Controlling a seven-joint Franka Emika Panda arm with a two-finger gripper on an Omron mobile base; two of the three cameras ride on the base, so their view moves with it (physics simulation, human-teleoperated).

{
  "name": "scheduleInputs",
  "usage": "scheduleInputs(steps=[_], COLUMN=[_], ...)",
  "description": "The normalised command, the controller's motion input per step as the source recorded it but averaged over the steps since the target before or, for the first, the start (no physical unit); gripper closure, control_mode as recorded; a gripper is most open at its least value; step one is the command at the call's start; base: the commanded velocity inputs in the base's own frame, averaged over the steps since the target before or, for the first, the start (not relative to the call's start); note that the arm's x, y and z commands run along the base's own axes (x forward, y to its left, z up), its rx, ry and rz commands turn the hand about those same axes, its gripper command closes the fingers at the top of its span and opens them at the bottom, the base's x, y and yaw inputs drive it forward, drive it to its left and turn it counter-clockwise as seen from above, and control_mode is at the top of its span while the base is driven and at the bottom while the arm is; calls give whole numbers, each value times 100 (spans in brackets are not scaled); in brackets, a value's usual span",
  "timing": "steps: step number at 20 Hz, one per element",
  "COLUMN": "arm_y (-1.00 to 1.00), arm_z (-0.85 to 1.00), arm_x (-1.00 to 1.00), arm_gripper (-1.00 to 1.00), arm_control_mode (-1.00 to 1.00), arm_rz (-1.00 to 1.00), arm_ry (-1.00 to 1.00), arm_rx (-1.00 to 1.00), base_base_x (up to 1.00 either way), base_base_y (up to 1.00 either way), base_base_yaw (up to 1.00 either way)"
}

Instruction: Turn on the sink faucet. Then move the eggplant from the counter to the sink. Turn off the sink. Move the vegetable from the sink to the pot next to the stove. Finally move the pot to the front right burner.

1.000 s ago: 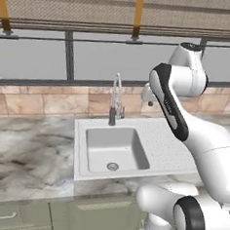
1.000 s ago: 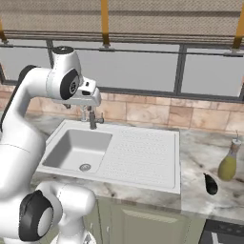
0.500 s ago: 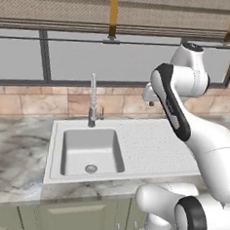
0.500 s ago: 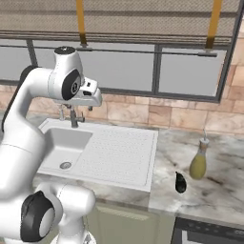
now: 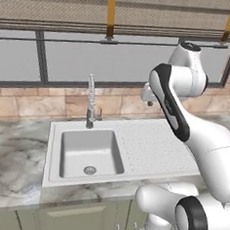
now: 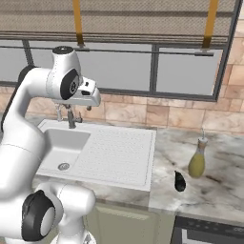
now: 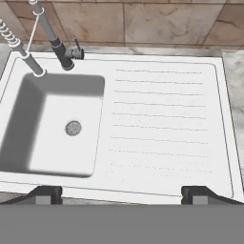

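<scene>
Hand view: I see the gripper spread wide, holding nothing, above the sink drainboard; right base view: eggplant near counter front edge.

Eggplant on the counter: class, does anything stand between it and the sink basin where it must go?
Nothing visible does. The small dark purple-black eggplant lies on the marble-look counter; between it and the white sink's basin lies the flat dotted drainboard. The olive-yellow bottle stands to its other side.

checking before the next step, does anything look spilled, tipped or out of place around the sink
Nothing stands out. The sink basin is dry, the faucet stands upright, and the eggplant lies on the counter beside an upright yellow bottle.
</scene>
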Motion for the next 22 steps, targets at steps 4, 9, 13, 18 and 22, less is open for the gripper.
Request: scheduleInputs(steps=[4, 9, 13, 18, 22], arm_y=[0, -1, 5, 10, 2], arm_z=[0, -30, -79, -59, -31], arm_x=[0, 7, 0, -2, 47], arm_gripper=[-100, -100, -100, -100, -100], arm_control_mode=[-100, -100, -100, -100, -100], arm_rz=[0, 9, 38, 34, 23], arm_ry=[0, -8, -19, -12, -1], arm_rx=[0, 2, 9, 6, 1], base_base_x=[23, 0, 0, 0, 0], base_base_y=[2, 0, 0, 0, 0], base_base_yaw=[-8, 0, 0, 0, 0])
